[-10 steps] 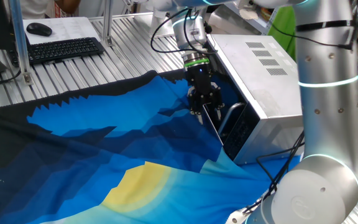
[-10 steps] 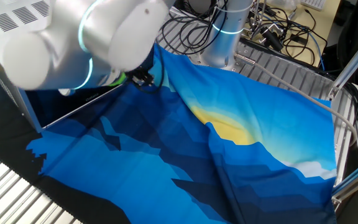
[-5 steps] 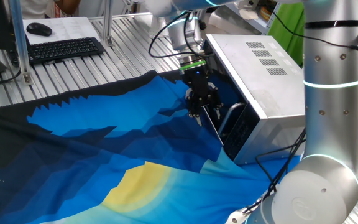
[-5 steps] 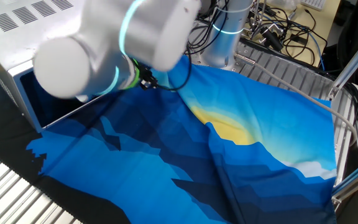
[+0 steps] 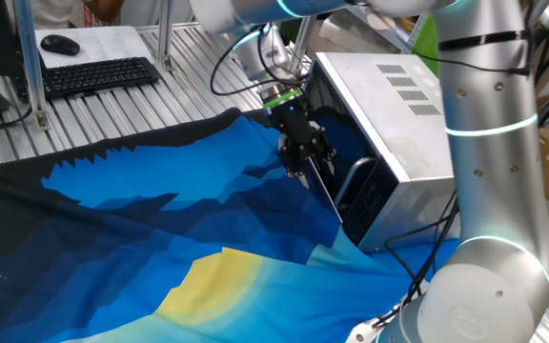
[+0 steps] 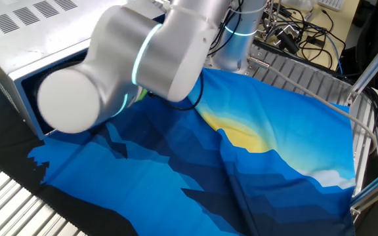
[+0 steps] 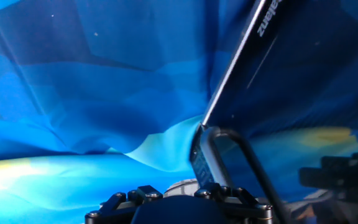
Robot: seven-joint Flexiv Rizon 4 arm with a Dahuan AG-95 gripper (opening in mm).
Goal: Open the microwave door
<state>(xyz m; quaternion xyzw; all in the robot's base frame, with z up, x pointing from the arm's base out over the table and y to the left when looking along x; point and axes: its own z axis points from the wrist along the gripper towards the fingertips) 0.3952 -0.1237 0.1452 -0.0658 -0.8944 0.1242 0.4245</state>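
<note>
The silver microwave (image 5: 403, 105) stands at the right, with vent slots on top. It also shows in the other fixed view (image 6: 18, 23). The microwave door (image 5: 344, 141) has dark glass that mirrors the blue cloth, and a curved silver handle (image 5: 355, 177). My gripper (image 5: 309, 168) hangs just in front of the door, left of the handle, with its fingers pointing down and spread. In the hand view the door (image 7: 303, 74) fills the right side and its handle (image 7: 244, 152) curves close by. My fingertips are out of that view. In the other fixed view the arm hides the gripper.
A blue and yellow cloth (image 5: 160, 238) covers the table in front of the microwave. The black control panel (image 5: 372, 205) sits beside the handle. A keyboard (image 5: 98, 74) and mouse (image 5: 60, 43) lie at the back left. Cables (image 6: 294, 33) lie behind the arm's base.
My gripper has shifted a little left and away from the microwave front. The arm's upper links have moved a little. The door looks much the same.
</note>
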